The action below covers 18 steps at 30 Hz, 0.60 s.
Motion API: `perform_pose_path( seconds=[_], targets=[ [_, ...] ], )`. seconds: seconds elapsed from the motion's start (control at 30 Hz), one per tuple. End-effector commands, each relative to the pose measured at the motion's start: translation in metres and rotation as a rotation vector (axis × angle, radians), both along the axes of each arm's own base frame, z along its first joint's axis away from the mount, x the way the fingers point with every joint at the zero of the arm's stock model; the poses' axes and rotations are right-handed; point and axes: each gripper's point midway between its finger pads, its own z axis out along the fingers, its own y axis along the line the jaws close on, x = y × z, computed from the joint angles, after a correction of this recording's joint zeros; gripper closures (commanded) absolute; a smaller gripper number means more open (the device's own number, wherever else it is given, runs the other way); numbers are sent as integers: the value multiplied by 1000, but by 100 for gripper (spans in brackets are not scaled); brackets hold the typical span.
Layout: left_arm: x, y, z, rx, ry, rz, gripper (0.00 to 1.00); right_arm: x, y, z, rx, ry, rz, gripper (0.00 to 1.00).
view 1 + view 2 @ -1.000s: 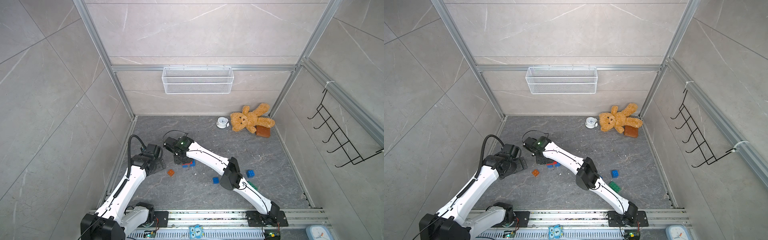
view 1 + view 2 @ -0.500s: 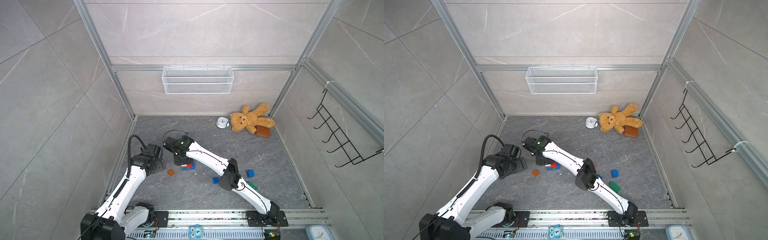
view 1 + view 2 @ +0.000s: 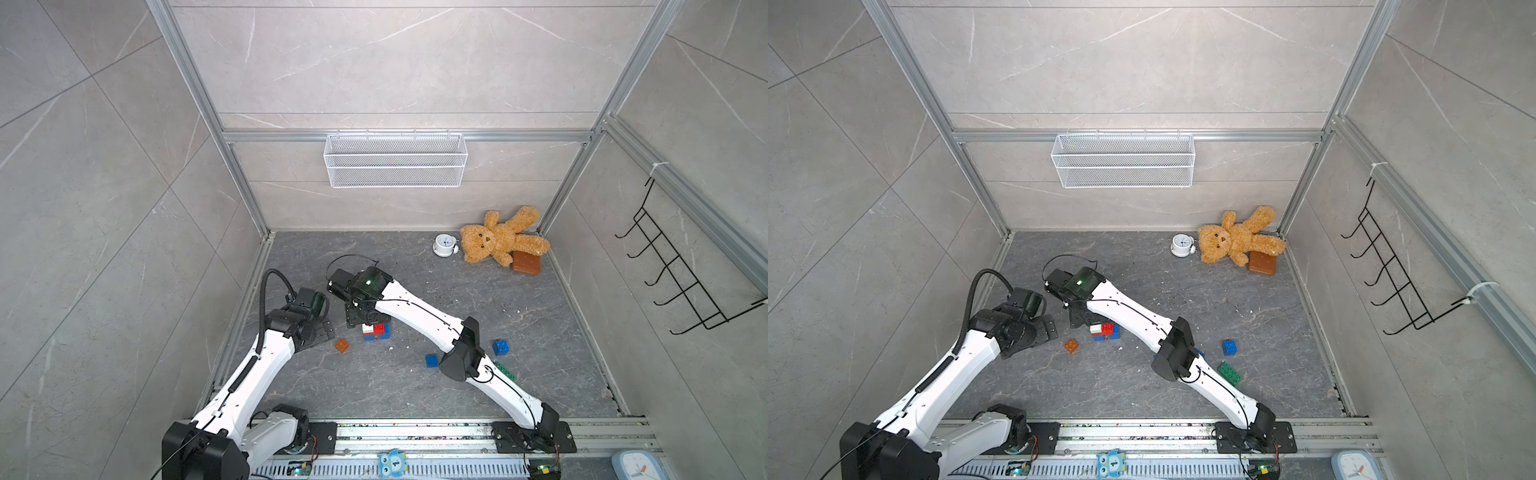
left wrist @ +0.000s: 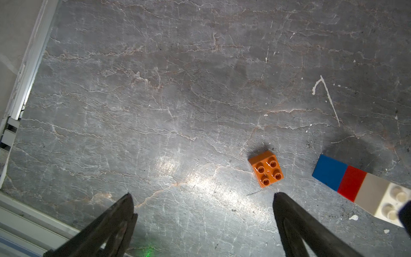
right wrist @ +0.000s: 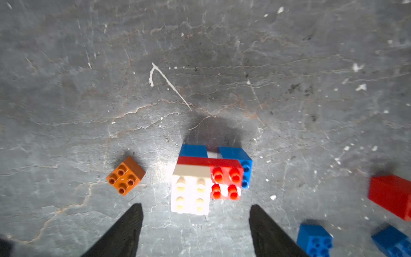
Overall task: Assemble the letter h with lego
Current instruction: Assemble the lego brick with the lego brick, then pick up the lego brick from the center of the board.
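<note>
Right hand (image 5: 195, 205) gapes by white brick (image 5: 190, 191) on red and blue stack

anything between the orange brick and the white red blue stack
No, only bare grey floor lies between the orange brick and the stack, clearest in the right wrist view.

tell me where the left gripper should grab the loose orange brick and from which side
Take the orange brick by two opposite flat side walls, coming straight down from above. It sits studs up, alone on the floor, clear of the stacked bricks, so all sides are free. It lies skewed to the open left gripper, so the wrist likely needs a turn.
</note>
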Motion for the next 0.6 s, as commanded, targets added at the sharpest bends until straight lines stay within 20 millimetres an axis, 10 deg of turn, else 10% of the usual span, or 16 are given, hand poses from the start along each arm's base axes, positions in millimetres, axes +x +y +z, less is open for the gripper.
perform_pose_path(
  seconds=[0.0, 0.57],
  targets=[
    [0, -17, 4, -85, 19, -27, 1, -5, -25, 64, 10, -99, -8, 17],
    [-8, -54, -54, -284, 192, 28, 3, -21, -75, 134, 116, -244, -13, 0]
  ],
)
